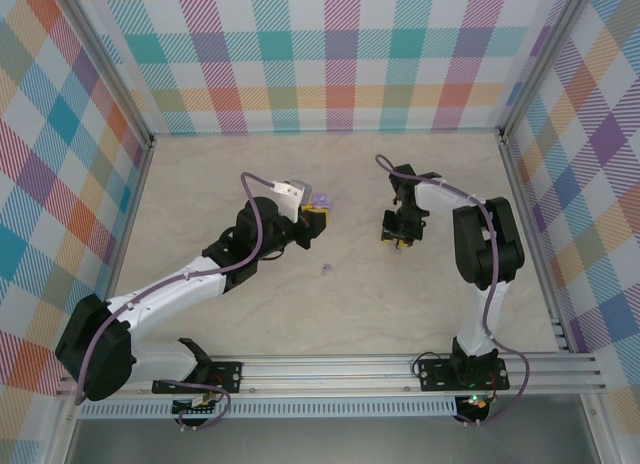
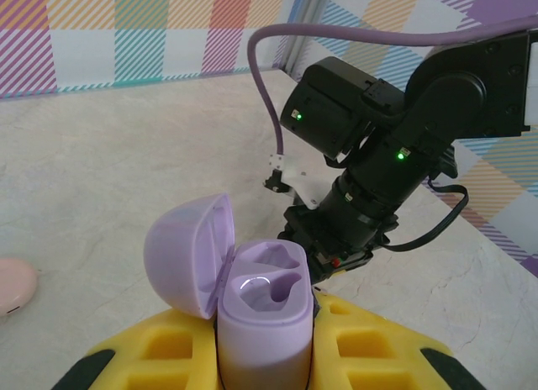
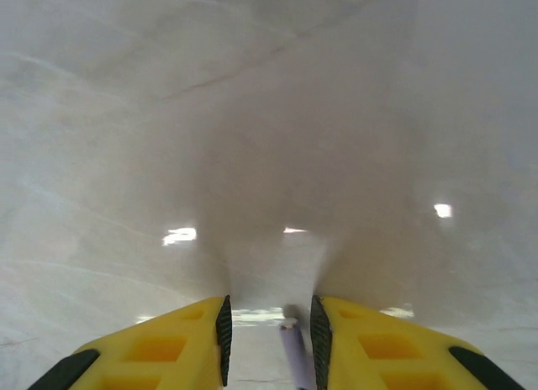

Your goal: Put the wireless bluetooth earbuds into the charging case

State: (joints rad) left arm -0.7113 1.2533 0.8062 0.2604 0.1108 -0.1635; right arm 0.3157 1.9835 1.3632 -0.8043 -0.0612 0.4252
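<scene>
Your left gripper (image 2: 267,344) has its yellow fingers pressed in on the lower body of the lilac charging case (image 2: 262,306). The case stands upright at the bottom centre of the left wrist view, with its lid (image 2: 187,255) swung open to the left and its two moulded wells showing bare, glossy lilac. From above, you find the case at the tip of that gripper, just left of the middle of the frame. Your right gripper (image 1: 397,240) points down at the table (image 1: 200,184) right of centre, well apart from the case. In the right wrist view its yellow fingers (image 3: 168,356) stand a narrow gap apart, close over the pale marbled surface. A thin lilac earbud stem (image 3: 295,352) sits in that gap against the pad on the right of the frame, and you cannot tell whether the fingers actually pinch it. A second earbud (image 1: 326,269) lies loose on the table just below the case in the overhead frame, between the two arms. At the left edge of the left wrist view, a pale pink rounded object (image 2: 12,289) rests on the table, cut off by the frame.
</scene>
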